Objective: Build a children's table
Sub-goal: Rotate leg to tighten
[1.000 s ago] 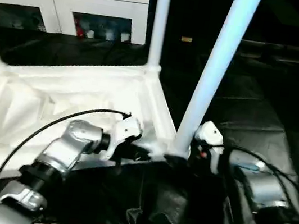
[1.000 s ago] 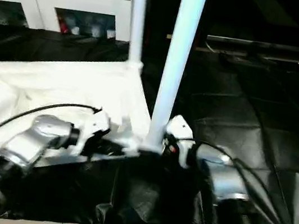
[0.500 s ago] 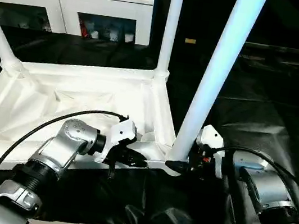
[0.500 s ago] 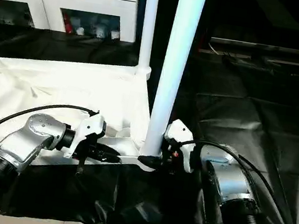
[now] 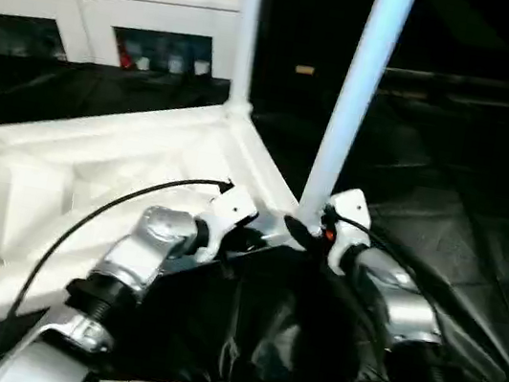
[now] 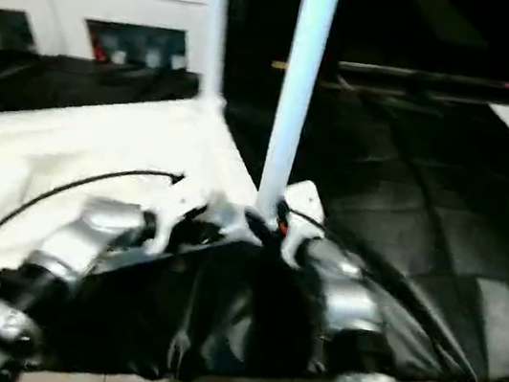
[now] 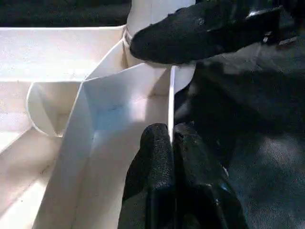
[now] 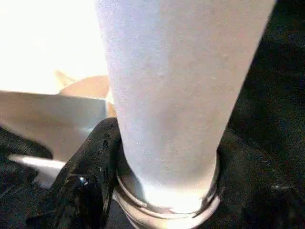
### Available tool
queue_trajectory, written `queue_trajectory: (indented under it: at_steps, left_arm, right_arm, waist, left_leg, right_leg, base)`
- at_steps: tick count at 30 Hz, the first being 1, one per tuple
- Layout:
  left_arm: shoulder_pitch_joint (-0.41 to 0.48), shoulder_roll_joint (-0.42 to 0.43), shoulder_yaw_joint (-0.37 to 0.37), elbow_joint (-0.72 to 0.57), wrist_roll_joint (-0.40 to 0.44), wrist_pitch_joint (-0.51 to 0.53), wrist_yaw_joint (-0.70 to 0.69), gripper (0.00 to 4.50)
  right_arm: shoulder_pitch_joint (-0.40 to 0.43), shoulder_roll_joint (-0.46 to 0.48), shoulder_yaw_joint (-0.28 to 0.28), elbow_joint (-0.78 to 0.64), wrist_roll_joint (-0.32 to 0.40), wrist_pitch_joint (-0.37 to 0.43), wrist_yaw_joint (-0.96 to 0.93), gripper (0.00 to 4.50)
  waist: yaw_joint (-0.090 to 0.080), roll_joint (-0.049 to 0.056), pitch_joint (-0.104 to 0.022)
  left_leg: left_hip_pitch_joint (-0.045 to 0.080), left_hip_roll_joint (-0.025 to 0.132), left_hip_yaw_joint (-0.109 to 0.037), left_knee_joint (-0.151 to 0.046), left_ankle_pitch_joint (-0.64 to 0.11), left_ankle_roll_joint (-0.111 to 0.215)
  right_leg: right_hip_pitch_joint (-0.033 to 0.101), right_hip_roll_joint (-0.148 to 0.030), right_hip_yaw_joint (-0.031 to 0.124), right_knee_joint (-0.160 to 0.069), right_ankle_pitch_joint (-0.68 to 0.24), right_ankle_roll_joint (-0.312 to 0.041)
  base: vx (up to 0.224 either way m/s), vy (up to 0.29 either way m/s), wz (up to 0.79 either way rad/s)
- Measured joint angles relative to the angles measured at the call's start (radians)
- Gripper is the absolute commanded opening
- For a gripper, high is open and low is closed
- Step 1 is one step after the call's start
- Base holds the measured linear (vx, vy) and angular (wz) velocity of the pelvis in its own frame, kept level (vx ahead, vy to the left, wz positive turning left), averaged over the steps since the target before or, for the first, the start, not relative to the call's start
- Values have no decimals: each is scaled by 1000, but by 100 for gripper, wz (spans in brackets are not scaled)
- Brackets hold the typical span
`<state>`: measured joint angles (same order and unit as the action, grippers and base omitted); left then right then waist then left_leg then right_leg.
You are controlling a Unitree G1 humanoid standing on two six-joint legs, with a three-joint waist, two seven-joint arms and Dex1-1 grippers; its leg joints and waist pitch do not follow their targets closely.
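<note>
Upturned small white plastic square table top [image 5: 92, 175] on a black crinkled cloth [image 5: 442, 230]. Long round white leg [image 5: 351, 100] upright in the near right corner socket; second leg [image 5: 245, 30] upright in the far right corner. Behind, a white cabinet with glass doors [image 5: 108, 13]. Left gripper [image 7: 171, 143] on the near rim, right gripper [image 5: 304, 230] at the near leg's base.

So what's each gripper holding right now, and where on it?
The left gripper pinches the thin edge of the upturned table top. The right gripper is around the base of the near leg, at its socket.
</note>
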<state>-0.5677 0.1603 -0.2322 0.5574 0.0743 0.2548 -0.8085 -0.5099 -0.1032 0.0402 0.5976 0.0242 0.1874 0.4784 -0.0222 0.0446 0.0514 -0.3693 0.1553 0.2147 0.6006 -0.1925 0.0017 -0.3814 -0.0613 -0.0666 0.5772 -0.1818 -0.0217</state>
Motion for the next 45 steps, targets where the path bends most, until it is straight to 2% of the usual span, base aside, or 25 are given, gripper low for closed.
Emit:
queue_trajectory:
  at_steps: [1, 2, 4, 9, 11, 17, 23, 28, 32, 42, 45]
  left_arm:
    - [0, -3, 1, 2, 0, 0, 5, 0]
    - [-3, -8, 2, 7, 1, 0, 10, 0]
    - [-6, -9, 2, 9, 3, -1, 10, 0]
    - [-6, -4, 2, 5, 3, -3, -17, 0]
    - [-5, 4, 1, 2, -2, -9, -39, 0]
    - [22, 67, -10, -43, -40, -20, -190, 0]
    - [41, 109, -27, -77, -78, -32, -306, 0]
    - [57, 146, -40, -101, -93, -35, -380, 0]
    - [61, 158, -46, -105, -99, -35, -412, 0]
    - [81, 181, -52, -130, -110, -31, -452, 0]
    - [81, 176, -52, -129, -108, -31, -441, 0]
  right_arm:
    - [-1, 5, -1, 3, -1, -5, -12, 267]
    - [-2, 9, -6, 8, -1, -10, -20, 301]
    - [-4, 13, -17, 16, 4, -21, -19, 336]
    - [-3, -1, -31, 15, 22, -23, 58, 381]
    - [1, -34, -13, 6, 22, -25, 123, 394]
    - [19, -134, 46, -37, 35, -37, 354, 394]
    - [34, -194, 75, -73, 67, -39, 534, 394]
    - [49, -245, 115, -107, 85, -42, 656, 394]
    - [58, -264, 124, -121, 89, -35, 700, 359]
    - [79, -265, 130, -152, 102, -13, 733, 267]
    - [84, -263, 126, -156, 104, -2, 730, 260]
  waist:
    - [0, 1, 0]
    - [0, 1, -1]
    - [1, 1, -1]
    - [1, 1, 0]
    - [1, 2, 0]
    - [5, 3, 0]
    - [34, 4, 0]
    - [44, 4, 0]
    - [54, 4, 0]
    - [58, 4, 0]
    - [59, 4, 0]
  left_leg:
    - [0, 0, 0, 0, 0, 0]
    - [0, 0, 0, 0, 0, 0]
    - [-1, 0, 0, 0, 0, 0]
    - [-1, 0, 0, 0, 0, 0]
    - [-2, 0, 0, -1, 0, 0]
    - [-3, 1, 0, -4, 0, 1]
    - [-5, 1, -1, -5, 1, 3]
    - [-5, 1, -1, -5, -1, -1]
    - [-5, 1, 0, -4, -1, -1]
    - [-5, 1, 0, -3, -1, -1]
    - [-5, 1, 0, -3, -1, -1]
  right_leg:
    - [0, 0, 0, 0, 0, 0]
    - [0, 0, 0, 0, 0, 0]
    - [-1, 0, 0, 0, 0, 0]
    - [-1, 0, 0, 0, 0, 0]
    - [-1, 0, 0, 0, 0, -1]
    - [-2, 0, -1, 2, 4, -6]
    - [-4, 1, -3, 2, 4, -6]
    - [-4, 1, -3, 2, 4, -6]
    - [-3, 1, -2, 2, 3, -6]
    - [-3, 1, -2, 2, 4, -6]
    - [-2, 1, -2, 2, 3, -6]
  base:
    - [0, 0, 0]
    - [0, 0, 0]
    - [0, 0, 0]
    - [0, 0, 0]
    - [0, 0, 0]
    - [0, 0, 0]
    - [0, 0, 0]
    - [0, 0, 0]
    - [0, 0, 0]
    - [0, 0, 0]
    - [0, 0, 0]
